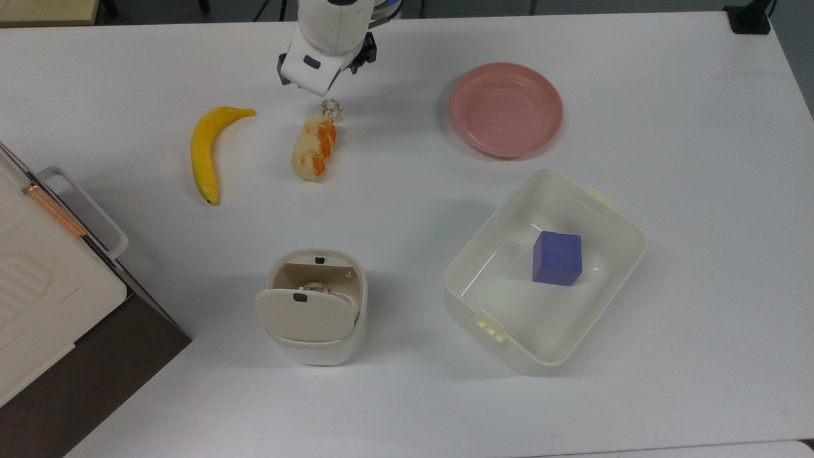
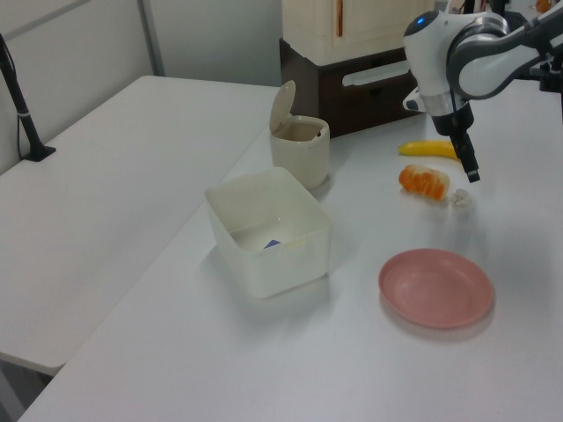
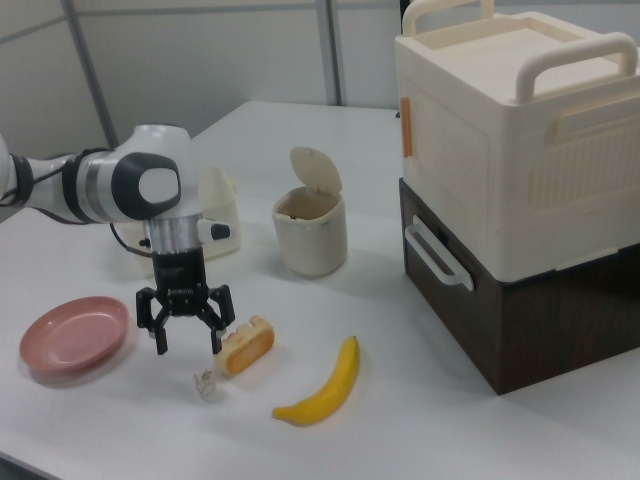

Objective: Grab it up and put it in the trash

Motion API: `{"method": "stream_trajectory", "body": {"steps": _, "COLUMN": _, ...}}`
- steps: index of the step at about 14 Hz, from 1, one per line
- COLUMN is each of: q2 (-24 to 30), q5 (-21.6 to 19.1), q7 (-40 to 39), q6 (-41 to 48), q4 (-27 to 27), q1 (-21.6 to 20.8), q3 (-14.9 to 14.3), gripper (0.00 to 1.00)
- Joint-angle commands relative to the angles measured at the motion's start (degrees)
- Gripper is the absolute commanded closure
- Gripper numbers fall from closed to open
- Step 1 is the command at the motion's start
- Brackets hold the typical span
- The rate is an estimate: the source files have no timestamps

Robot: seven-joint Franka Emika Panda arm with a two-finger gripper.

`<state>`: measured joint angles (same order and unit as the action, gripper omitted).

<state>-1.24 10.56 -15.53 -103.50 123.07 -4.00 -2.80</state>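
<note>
The wad (image 1: 332, 109) is a tiny crinkled clear ball on the white table, touching the far end of a cream-and-orange food piece (image 1: 314, 147). In the right view my gripper (image 3: 187, 346) is open and hangs just above the wad (image 3: 207, 382), with nothing between its fingers. From the top view, the white hand of the gripper (image 1: 313, 66) sits just beyond the wad. The left view has the gripper (image 2: 471, 172) a little above the wad (image 2: 460, 199). The trash (image 1: 315, 305) is a small cream bin with its flap lid tipped open, standing nearer the top view's bottom edge.
A yellow banana (image 1: 206, 151) lies left of the food piece in the top view. A pink plate (image 1: 505, 108) is at the right. A cream tub (image 1: 483, 267) holds a purple block (image 1: 558, 257). A cream box on a dark drawer unit (image 1: 38, 305) fills the top view's left edge.
</note>
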Motion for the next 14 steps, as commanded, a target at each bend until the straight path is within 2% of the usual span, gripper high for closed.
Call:
{"method": "stream_trajectory", "body": {"steps": 1, "q2": -2.3, "q5": 1.9, "q7": 0.4, "q6": -4.2, "q4": 1.7, "q1": 0.0, "q3": -0.2, "gripper": 0.02}}
{"method": "stream_trajectory", "body": {"steps": 5, "q2": -6.2, "q5": 3.1, "q7": 3.0, "q6": -4.9, "q4": 0.8, "q1": -0.1, "q3": -0.2, "gripper": 0.02}}
{"method": "stream_trajectory", "body": {"steps": 9, "q2": -7.5, "q5": 3.9, "q7": 4.1, "q6": -6.3, "q4": 0.8, "q1": 0.0, "q3": -0.2, "gripper": 0.02}}
{"method": "stream_trajectory", "body": {"steps": 10, "q2": -7.5, "q5": 3.9, "q7": 4.3, "q6": -6.3, "q4": 0.8, "q1": 0.0, "q3": -0.2, "gripper": 0.07}}
{"method": "stream_trajectory", "body": {"steps": 12, "q2": -7.5, "q5": 3.9, "q7": 4.6, "q6": -6.6, "q4": 0.8, "q1": -0.1, "q3": -0.2, "gripper": 0.27}}
{"method": "stream_trajectory", "body": {"steps": 14, "q2": -7.5, "q5": 3.9, "q7": 6.4, "q6": -7.0, "q4": 0.8, "q1": -0.1, "q3": -0.2, "gripper": 0.6}}
